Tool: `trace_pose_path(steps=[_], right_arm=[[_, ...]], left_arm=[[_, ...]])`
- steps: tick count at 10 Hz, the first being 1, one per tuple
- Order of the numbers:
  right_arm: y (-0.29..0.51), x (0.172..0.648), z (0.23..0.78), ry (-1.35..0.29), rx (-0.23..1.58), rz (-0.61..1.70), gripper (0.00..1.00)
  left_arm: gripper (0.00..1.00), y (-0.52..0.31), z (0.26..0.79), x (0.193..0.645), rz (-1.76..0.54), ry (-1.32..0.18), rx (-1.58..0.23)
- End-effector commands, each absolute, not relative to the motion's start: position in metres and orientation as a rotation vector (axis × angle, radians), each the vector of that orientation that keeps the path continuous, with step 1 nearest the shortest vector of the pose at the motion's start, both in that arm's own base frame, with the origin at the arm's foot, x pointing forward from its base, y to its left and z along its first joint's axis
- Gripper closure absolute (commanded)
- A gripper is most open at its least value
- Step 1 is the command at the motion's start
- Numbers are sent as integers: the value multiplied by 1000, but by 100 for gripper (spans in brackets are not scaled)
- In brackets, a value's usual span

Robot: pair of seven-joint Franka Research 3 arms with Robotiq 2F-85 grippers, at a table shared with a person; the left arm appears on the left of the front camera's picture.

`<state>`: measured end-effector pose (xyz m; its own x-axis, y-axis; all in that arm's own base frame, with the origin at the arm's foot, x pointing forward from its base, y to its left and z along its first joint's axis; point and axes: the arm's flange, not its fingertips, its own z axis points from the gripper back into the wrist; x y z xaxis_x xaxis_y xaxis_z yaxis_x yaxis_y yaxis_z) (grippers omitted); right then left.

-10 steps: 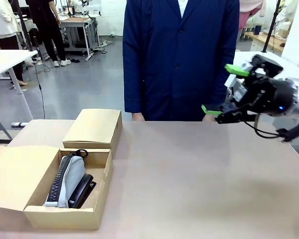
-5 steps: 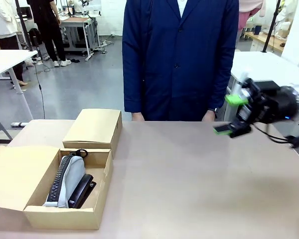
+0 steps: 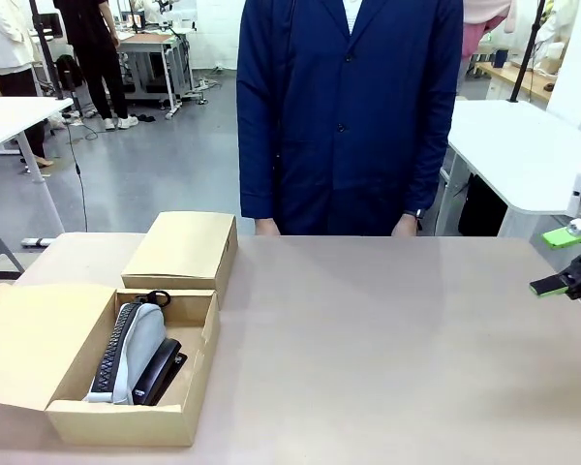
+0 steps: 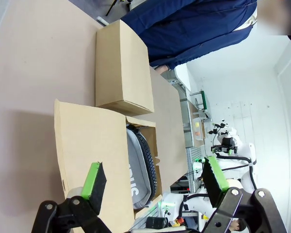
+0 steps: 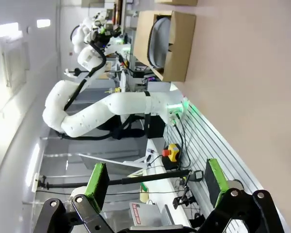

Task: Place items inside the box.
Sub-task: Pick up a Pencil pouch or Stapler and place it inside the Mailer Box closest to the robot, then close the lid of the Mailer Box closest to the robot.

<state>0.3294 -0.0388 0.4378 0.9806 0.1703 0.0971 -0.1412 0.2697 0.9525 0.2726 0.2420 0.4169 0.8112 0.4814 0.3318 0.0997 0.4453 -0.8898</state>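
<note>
Matt cardboard box (image 3: 126,417), grey cloth pencil case (image 3: 140,344)

Two boxes (image 3: 126,387), one pencil case (image 3: 136,349), one stapler (image 3: 160,373)

Far left of the right claw (image 3: 565,262), pencil case (image 3: 136,349) and stapler (image 3: 161,371) lie in the box (image 3: 126,421); closed box (image 3: 184,249) behind.

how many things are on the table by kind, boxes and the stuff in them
cardboard boxes: 2 (open box, closed box)
pencil case: 1
stapler: 1
total: 4
</note>
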Motion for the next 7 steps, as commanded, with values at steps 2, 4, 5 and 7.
trace_pose_path(steps=[2, 4, 5, 7], right_arm=[[-25, 338, 435, 15, 1279, 239, 0], [-25, 338, 435, 15, 1279, 239, 0], [-25, 338, 435, 15, 1279, 239, 0], [-25, 338, 435, 15, 1279, 239, 0]], left_arm=[[0, 242, 417, 274, 244, -638, -1115], [0, 242, 417, 274, 244, -638, -1115], [0, 242, 417, 274, 244, -638, -1115], [0, 242, 417, 274, 244, -638, -1115]])
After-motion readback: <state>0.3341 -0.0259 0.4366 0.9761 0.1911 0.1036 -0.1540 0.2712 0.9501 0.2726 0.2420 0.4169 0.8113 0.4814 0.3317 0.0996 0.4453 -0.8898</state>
